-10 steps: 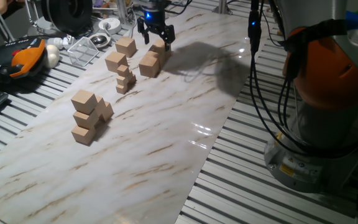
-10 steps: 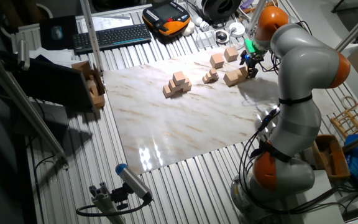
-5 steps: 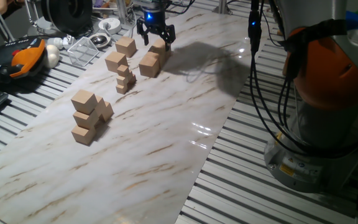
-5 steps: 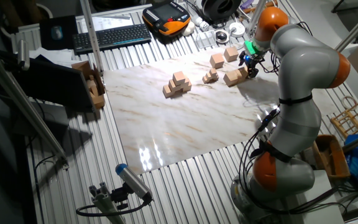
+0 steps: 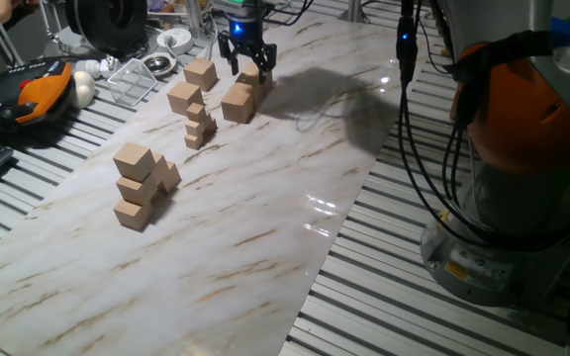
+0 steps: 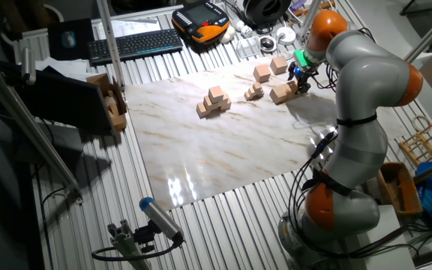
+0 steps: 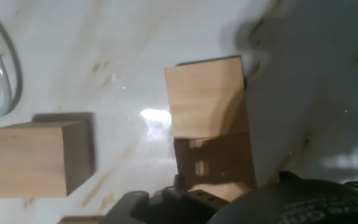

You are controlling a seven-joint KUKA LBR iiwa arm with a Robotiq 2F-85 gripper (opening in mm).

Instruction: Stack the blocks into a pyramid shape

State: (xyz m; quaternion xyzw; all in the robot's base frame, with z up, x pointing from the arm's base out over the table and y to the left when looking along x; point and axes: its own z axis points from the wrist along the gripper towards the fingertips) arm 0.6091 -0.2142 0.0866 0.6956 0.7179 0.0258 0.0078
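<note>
Two tan blocks sit together at the far end of the marble sheet, the near one (image 5: 237, 103) (image 6: 280, 93) and the far one (image 5: 252, 76) (image 6: 293, 86). My gripper (image 5: 246, 59) (image 6: 304, 76) hangs just over the far one, fingers spread and holding nothing. Two more blocks (image 5: 200, 73) (image 5: 183, 97) lie to the left. A stepped pile of blocks, the pyramid shape (image 5: 139, 185) (image 6: 214, 101), stands nearer the camera. In the hand view one block (image 7: 205, 96) lies straight below and another (image 7: 28, 159) to its left. The fingertips are hidden there.
A short stack of much smaller tan cubes (image 5: 199, 124) (image 6: 254, 91) stands between the loose blocks and the pile. A clear plastic box (image 5: 134, 79), an orange pendant (image 5: 43, 87) and a keyboard (image 6: 135, 45) lie off the sheet on the slatted table.
The gripper has stayed in place over the far block. No block has moved.
</note>
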